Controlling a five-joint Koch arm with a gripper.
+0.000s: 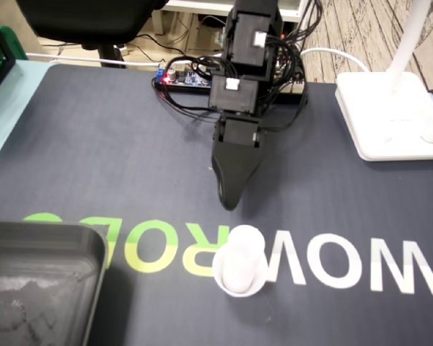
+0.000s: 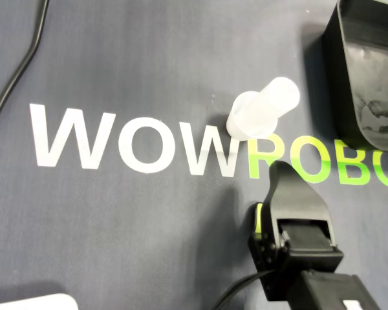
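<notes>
The gripper [image 1: 229,200] is down at table level just short of the small white cup [image 1: 239,261], which is standing on the mat's [image 1: 94,144] lettering, apart from the dark tray [image 1: 50,236]. The jaws are partly open. I'd say it should be spreading wide and straddling the cup squarely.

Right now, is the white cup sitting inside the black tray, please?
No, the white cup rests on the mat, apart from the black tray.

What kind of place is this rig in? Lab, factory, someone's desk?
Probably a hobby or office desk, not a factory. A printed desk mat covers the table, a white desk lamp base stands at its edge, and a bare controller board with loose wires lies at the mat's far side.
</notes>
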